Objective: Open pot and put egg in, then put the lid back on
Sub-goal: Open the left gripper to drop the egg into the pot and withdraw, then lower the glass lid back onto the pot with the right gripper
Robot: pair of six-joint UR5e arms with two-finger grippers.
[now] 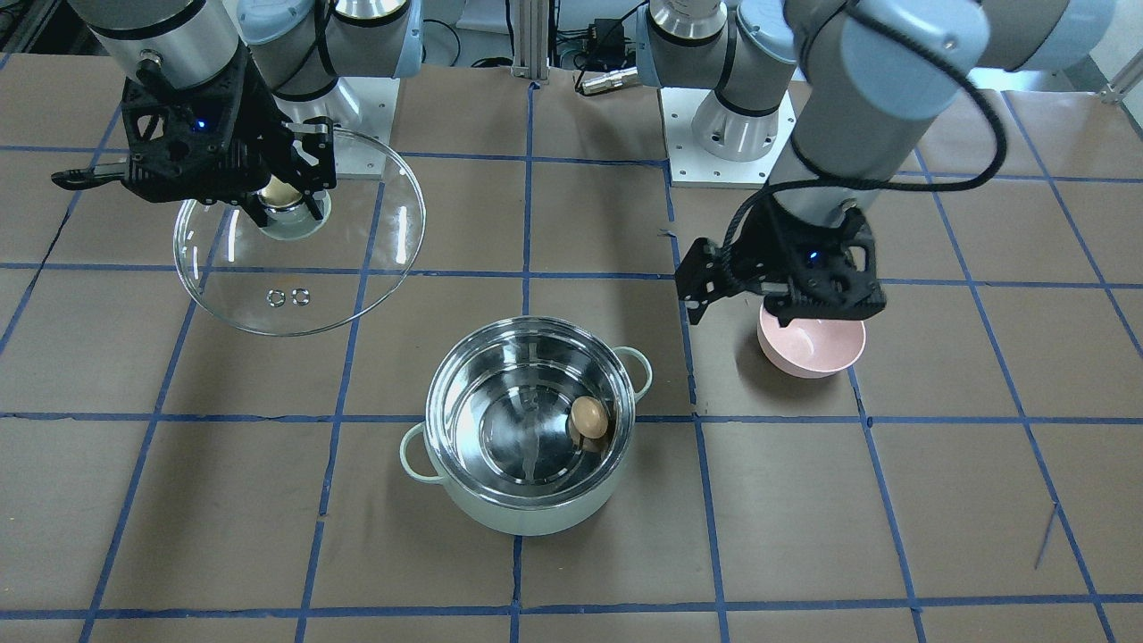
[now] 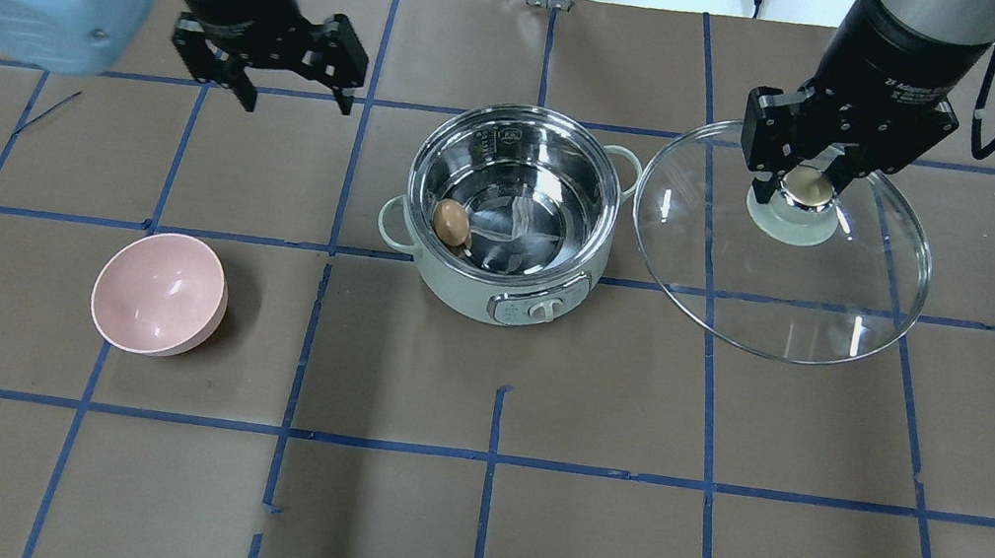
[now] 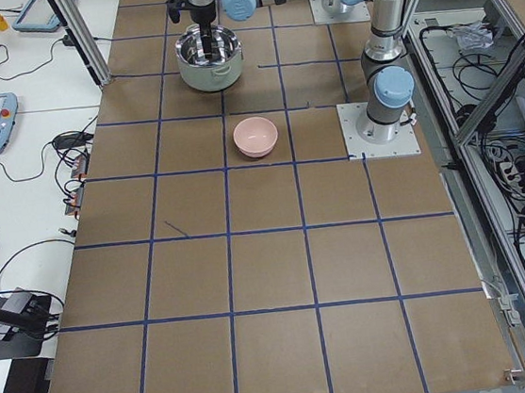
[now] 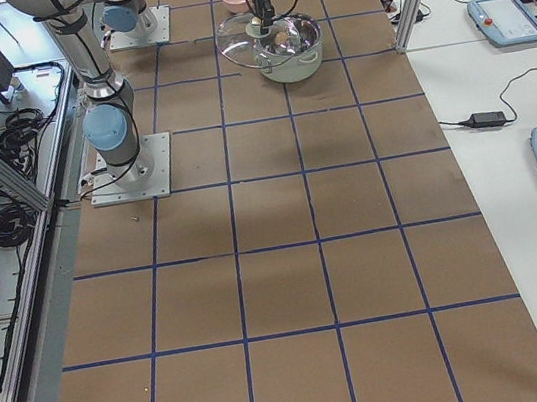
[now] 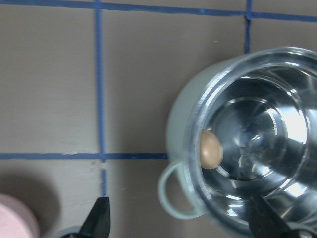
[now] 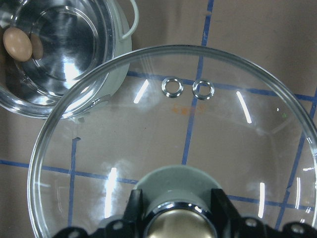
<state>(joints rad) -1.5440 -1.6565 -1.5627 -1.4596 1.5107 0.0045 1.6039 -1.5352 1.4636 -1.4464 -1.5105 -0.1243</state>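
The mint-green pot (image 2: 456, 288) stands open mid-table, and the tan egg (image 2: 452, 223) lies inside it against the steel wall. My right gripper (image 2: 807, 183) is shut on the cream knob of the glass lid (image 2: 776, 283) and holds the lid above the table, beside the pot. The right wrist view shows the lid (image 6: 173, 129), the pot (image 6: 119, 54) and the egg (image 6: 17, 43). My left gripper (image 2: 280, 75) is open and empty, away from the pot. Its wrist view shows the egg (image 5: 210, 149) in the pot (image 5: 178, 124).
A pink bowl (image 2: 159, 293) sits on the brown, blue-taped table on the left arm's side. In the front-facing view the left gripper (image 1: 786, 295) hangs above this bowl (image 1: 811, 344). Arm bases stand at the robot's edge.
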